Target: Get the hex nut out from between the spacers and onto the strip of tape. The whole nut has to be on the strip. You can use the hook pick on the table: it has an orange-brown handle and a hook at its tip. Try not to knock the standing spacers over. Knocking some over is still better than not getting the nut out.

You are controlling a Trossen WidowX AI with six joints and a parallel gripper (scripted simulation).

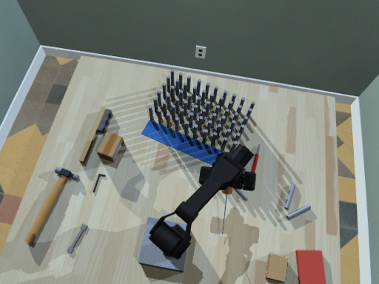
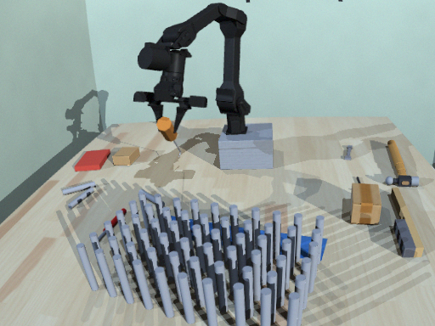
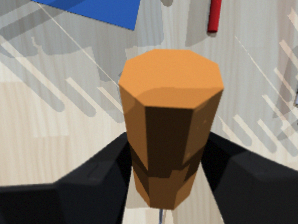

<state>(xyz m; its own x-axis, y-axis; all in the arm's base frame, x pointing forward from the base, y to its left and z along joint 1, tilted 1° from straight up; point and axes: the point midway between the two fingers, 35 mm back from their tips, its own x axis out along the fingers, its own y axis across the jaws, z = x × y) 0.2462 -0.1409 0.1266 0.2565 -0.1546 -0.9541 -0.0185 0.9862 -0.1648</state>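
Fingers clamped partway on hook pick [image 3: 167,135] orange-brown handle, lifted above table [image 2: 319,140].

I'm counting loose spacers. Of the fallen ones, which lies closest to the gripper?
The grey spacer right beside the gripper; the other two lie together farther off toward the table's side.

Gripper [image 2: 169,121] raised, clamped on hook pick [image 2: 166,128]
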